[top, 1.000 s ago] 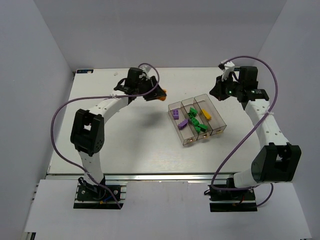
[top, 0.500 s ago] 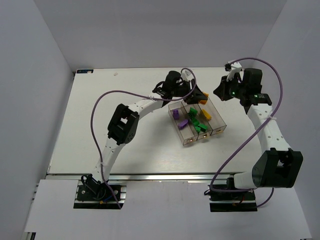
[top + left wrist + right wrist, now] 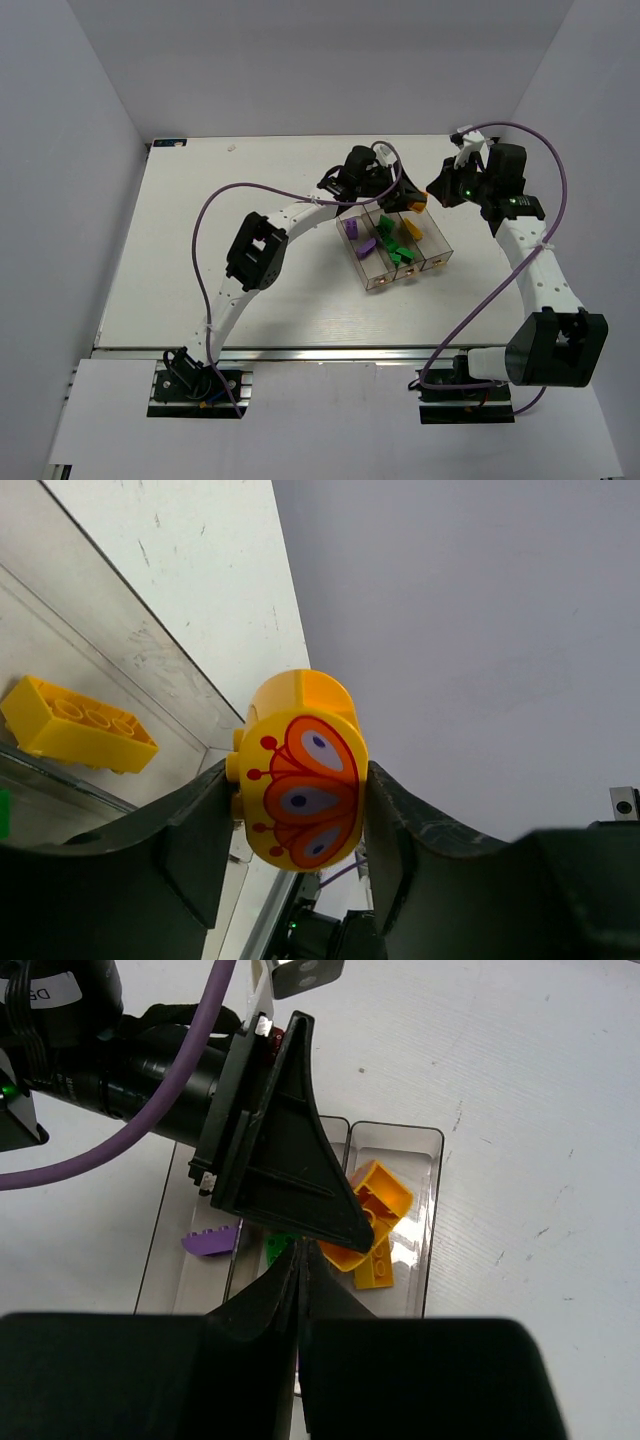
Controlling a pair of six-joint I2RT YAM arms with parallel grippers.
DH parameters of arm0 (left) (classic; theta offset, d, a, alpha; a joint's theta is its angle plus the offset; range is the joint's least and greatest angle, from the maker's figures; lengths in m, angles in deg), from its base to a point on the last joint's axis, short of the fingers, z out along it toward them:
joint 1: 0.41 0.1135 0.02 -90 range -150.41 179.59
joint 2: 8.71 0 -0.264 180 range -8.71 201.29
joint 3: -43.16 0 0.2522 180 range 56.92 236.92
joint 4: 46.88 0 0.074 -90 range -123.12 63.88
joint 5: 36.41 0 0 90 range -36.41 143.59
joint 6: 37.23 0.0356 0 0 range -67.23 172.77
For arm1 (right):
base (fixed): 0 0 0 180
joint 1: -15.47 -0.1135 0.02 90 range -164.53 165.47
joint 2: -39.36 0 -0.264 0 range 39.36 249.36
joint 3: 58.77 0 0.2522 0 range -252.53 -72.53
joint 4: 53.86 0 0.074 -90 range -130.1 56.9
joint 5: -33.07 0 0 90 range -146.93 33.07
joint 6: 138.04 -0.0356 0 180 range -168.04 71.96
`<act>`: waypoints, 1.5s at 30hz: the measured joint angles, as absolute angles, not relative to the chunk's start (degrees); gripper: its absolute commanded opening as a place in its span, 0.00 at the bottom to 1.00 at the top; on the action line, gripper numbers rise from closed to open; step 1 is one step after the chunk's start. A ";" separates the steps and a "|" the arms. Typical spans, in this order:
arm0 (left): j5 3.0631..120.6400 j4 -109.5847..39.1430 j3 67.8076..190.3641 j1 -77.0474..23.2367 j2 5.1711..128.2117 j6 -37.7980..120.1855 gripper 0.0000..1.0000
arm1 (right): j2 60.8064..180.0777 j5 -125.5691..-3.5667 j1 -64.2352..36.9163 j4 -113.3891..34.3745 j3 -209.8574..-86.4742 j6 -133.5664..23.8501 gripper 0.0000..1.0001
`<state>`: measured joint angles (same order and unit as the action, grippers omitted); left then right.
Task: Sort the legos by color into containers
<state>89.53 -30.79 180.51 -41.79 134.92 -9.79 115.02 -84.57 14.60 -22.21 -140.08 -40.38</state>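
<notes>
My left gripper is opening around an orange-yellow lego with a red butterfly print, held above the far end of the right-hand bin. The containers are three joined clear bins at mid-table. Purple legos lie in the left bin, green legos in the middle one, and a yellow brick in the right one. That yellow brick shows below the held lego. My right gripper is shut and empty, hovering just right of the bins' far end, beside the left gripper's finger.
Both grippers crowd the far end of the bins, close to each other. Purple cables loop over the table from both arms. White walls close in the table at the back and sides.
The left arm swung right from the table's back middle to above the bins, carrying the orange-yellow lego. The right gripper edged slightly to the right and stayed shut.
</notes>
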 measured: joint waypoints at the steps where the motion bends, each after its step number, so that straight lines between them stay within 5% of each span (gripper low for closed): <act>1: 89.29 -30.46 181.16 -41.81 135.18 -9.79 0.63 | 115.00 -84.70 14.60 -22.21 -140.06 -40.40 0.00; 16: 87.41 -25.89 181.60 -42.16 135.33 -8.02 0.68 | 113.18 -86.36 14.60 -22.28 -139.14 -40.56 0.17; 19: 87.04 -25.37 181.49 -41.86 135.22 -7.21 0.61 | 112.57 -87.12 14.98 -22.26 -139.14 -40.43 0.23; 21: 86.54 -25.11 180.18 -41.53 134.26 -6.36 0.47 | 112.00 -87.45 15.70 -22.19 -139.14 -40.23 0.38; 23: 85.53 -24.45 176.97 -40.87 131.77 -5.16 0.24 | 111.26 -88.13 16.20 -22.06 -139.12 -40.10 0.71; 24: 85.05 -23.97 175.15 -40.33 130.11 -4.24 0.04 | 110.80 -88.54 16.40 -21.99 -139.05 -39.99 0.79; 27: 83.04 -21.83 169.36 -37.62 123.09 -0.48 0.00 | 109.36 -90.75 16.46 -21.99 -138.35 -39.55 0.89; 30: 80.86 -19.38 163.15 -34.23 113.41 4.48 0.36 | 109.03 -92.21 16.40 -21.49 -138.22 -40.12 0.89; 31: 79.57 -18.48 160.25 -32.85 108.97 6.34 0.63 | 109.12 -92.28 16.35 -21.12 -138.22 -40.51 0.89; 34: 75.41 -16.39 152.03 -29.81 95.93 11.56 0.87 | 109.97 -92.19 16.31 -19.11 -138.31 -41.74 0.89; 45: 61.64 -12.47 125.41 -30.49 61.02 21.46 0.97 | 115.72 -86.62 16.20 -8.51 -142.09 -42.77 0.89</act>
